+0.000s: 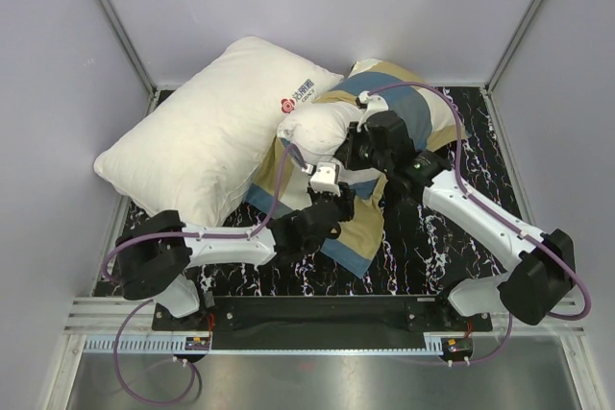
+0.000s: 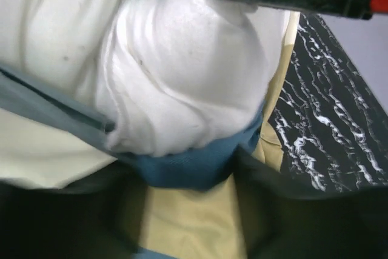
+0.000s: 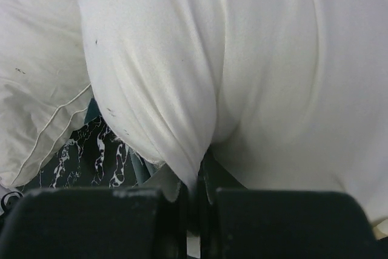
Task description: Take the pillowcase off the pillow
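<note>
The tan and teal pillowcase [image 1: 408, 103] lies in the middle of the mat, bunched round the plain off-white pillow [image 1: 322, 127], whose near end sticks out of its opening. My right gripper [image 1: 360, 146] is shut on a pinched fold of that pillow [image 3: 200, 89]; the fold runs down between its jaws [image 3: 197, 189]. My left gripper [image 1: 332, 208] is raised at the tan and teal pillowcase [image 2: 188, 210]. Its dark fingers [image 2: 303, 222] are partly open and closing at the teal hem [image 2: 188, 168] and the bulging pillow [image 2: 182, 71].
A second white pillow with a red logo [image 1: 211, 132] leans at the back left, touching the off-white one. The black marbled mat [image 1: 432, 256] shows to the right and front. Grey walls close in the back and both sides.
</note>
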Controlling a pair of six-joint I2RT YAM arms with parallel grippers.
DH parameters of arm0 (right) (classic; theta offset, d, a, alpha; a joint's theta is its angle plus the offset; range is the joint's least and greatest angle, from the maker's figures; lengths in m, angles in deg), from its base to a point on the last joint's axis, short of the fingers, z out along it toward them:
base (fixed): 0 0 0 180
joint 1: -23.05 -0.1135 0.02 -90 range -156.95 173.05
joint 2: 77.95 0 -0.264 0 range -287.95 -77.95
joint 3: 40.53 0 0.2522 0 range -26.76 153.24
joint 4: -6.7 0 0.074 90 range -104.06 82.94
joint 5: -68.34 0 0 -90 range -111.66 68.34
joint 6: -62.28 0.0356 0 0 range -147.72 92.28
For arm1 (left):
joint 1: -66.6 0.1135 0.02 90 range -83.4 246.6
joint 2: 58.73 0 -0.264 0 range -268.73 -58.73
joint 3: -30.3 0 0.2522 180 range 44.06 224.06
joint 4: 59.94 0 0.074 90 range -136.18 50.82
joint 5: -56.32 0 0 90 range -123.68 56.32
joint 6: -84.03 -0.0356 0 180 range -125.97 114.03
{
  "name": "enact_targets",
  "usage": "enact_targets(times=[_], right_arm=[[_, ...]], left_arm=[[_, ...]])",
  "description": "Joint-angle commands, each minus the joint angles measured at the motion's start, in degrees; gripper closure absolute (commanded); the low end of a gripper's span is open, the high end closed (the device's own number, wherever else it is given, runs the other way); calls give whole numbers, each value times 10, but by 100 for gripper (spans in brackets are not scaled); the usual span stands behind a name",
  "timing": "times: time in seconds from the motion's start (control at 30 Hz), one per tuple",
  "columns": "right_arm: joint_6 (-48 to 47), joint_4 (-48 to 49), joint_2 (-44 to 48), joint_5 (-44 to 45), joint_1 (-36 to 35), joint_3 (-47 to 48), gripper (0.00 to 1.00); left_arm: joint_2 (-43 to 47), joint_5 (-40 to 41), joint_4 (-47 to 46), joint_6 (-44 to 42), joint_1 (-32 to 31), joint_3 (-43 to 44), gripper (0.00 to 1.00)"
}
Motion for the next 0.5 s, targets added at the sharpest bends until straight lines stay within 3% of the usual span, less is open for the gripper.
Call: enact_targets(times=[0.0,0.07,0.1,0.47], right_arm=[[1,88,36,-2,-5,13,100],[-6,81,36,6,-5,19,100],[-7,79,34,13,-5,23,100],[-37,21,3,79,21,114,100]], left_arm=[[-6,-26,-108,-31,6,-4,67],[-4,-43,-101,-27,6,-8,92],[0,-49,-99,-23,6,-17,100],[89,-96,-130,65,1,-203,100]])
